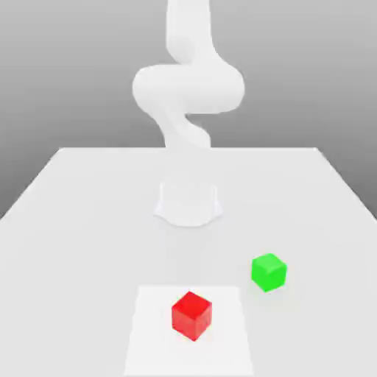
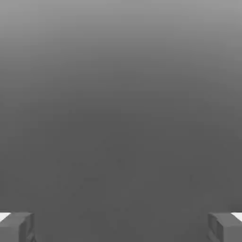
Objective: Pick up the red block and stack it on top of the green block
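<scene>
You had the red block (image 1: 191, 315) sitting on the white desk (image 1: 74, 213), close to the near edge. It rested on a paler square patch (image 1: 151, 339) on the desk top. The green block (image 1: 268, 272) sat a little farther back and off to the exterior view's right. The two blocks were near each other, but they did not touch. Both sat flat, and nothing lay on top of either one. That gap looked helpful, because it left room to come down around the red block without bumping the green one.

Your white arm (image 1: 188, 81) rose from its round base (image 1: 188, 204) in the far middle of the desk. It was curled up high, well above the blocks. It looked like a resting pose, with nothing started yet.

In the hand view, your fingers (image 2: 121, 227) were spread wide apart. One grey fingertip (image 2: 16, 227) showed at one side, and the other showed at the far side. Nothing was between them, just plain grey. So you held nothing.

I could not see either block from the hand view. In the exterior view I could not pick out the fingers. So I cannot tell just how far the red block lay from them. My guess is that it was well apart from them, down on the desk in front of the base. You would need to reach out and down toward the near edge first.
</scene>
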You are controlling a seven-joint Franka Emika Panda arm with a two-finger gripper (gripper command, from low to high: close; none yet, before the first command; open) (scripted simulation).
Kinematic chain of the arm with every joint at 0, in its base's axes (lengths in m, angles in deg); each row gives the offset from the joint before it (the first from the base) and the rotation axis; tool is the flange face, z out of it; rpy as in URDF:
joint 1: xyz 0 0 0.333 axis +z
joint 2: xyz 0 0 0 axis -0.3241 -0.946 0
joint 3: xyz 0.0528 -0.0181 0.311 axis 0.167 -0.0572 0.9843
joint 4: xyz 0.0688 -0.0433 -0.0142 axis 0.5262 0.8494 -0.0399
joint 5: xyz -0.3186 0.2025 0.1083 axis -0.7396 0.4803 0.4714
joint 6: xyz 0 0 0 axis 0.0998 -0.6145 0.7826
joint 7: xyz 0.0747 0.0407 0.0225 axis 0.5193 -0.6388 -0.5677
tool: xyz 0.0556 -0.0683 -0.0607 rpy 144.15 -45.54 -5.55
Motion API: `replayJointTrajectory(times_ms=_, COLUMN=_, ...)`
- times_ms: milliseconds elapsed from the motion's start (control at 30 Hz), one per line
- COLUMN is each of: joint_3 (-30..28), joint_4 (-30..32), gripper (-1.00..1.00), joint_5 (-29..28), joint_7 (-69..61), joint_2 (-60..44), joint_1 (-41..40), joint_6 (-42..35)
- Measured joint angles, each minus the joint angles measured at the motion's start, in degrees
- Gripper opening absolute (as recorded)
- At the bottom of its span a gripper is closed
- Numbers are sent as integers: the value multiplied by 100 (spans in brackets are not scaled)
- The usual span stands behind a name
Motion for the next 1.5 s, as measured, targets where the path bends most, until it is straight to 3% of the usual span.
replayJointTrajectory(times_ms=233, joint_3=-197, joint_4=727, gripper=0, joint_5=-460, joint_7=-1288, joint_2=-1511, joint_1=203, joint_6=803)
replayJointTrajectory(times_ms=433, joint_3=-480, joint_4=1337, gripper=0, joint_5=-528, joint_7=-2588, joint_2=-2759, joint_1=412, joint_6=1488)
replayJointTrajectory(times_ms=667, joint_3=-540, joint_4=2045, gripper=0, joint_5=140, joint_7=-4616, joint_2=-4194, joint_1=561, joint_6=2314)
replayJointTrajectory(times_ms=867, joint_3=-294, joint_4=1979, gripper=0, joint_5=570, joint_7=-5126, joint_2=-5429, joint_1=401, joint_6=3315)
replayJointTrajectory(times_ms=900, joint_3=-259, joint_4=1957, gripper=-100, joint_5=598, joint_7=-5151, joint_2=-5586, joint_1=373, joint_6=3448)
replayJointTrajectory(times_ms=1133, joint_3=-242, joint_4=1955, gripper=-100, joint_5=598, joint_7=-5153, joint_2=-5599, joint_1=354, joint_6=3448)
replayJointTrajectory(times_ms=1333, joint_3=-348, joint_4=2128, gripper=-100, joint_5=309, joint_7=-4904, joint_2=-4503, joint_1=426, joint_6=2528)
replayJointTrajectory(times_ms=1500, joint_3=109, joint_4=2649, gripper=-100, joint_5=325, joint_7=-3483, joint_2=-3643, joint_1=1125, joint_6=2185)
